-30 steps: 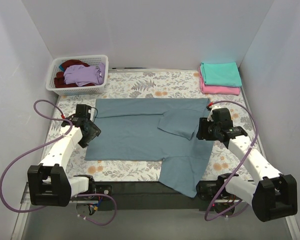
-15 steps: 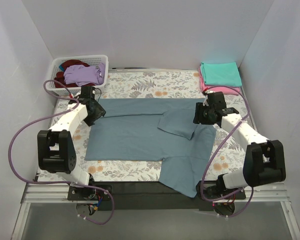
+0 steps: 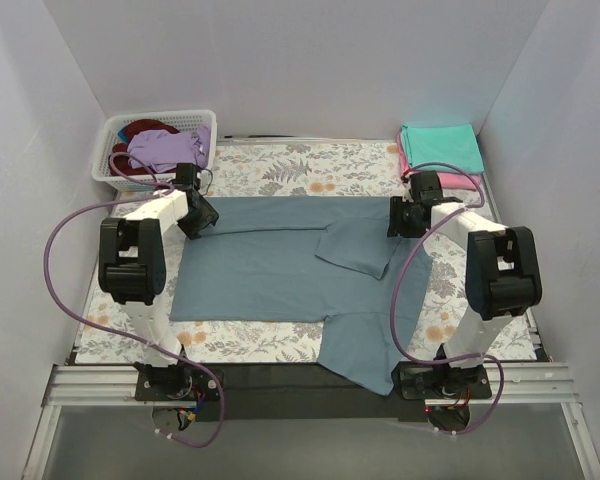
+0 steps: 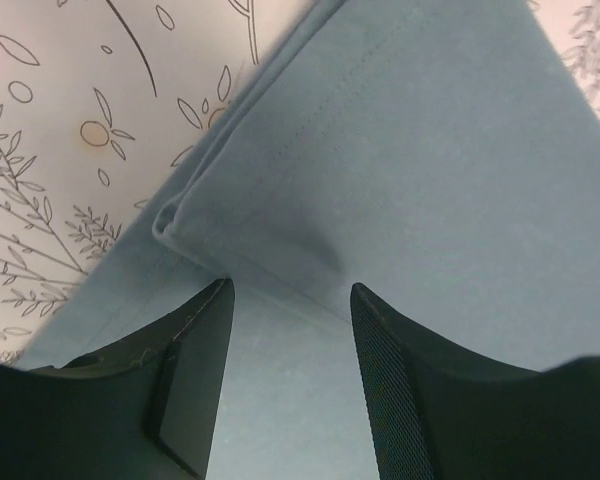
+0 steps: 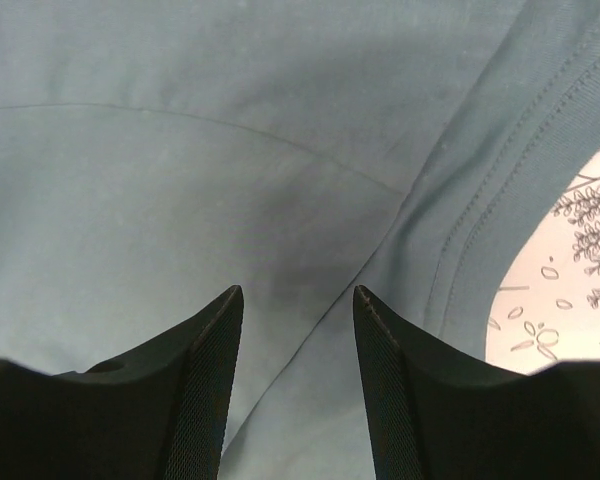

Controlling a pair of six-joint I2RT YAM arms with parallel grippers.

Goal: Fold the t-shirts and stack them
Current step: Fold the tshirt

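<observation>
Blue-grey t-shirt lies spread on floral worktop. Left end effector part-open over its far-left corner, right end effector part-open over far-right; neither grips anything.

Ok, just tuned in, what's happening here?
The large slate blue-grey cotton t-shirt lies spread out. The left gripper is at its far-left corner and the right gripper at its far-right corner, both open, nothing pinched yet. A folded teal shirt lies on a pink shirt far right; a lilac shirt and a dark red shirt wait in the white lattice basket.
</observation>
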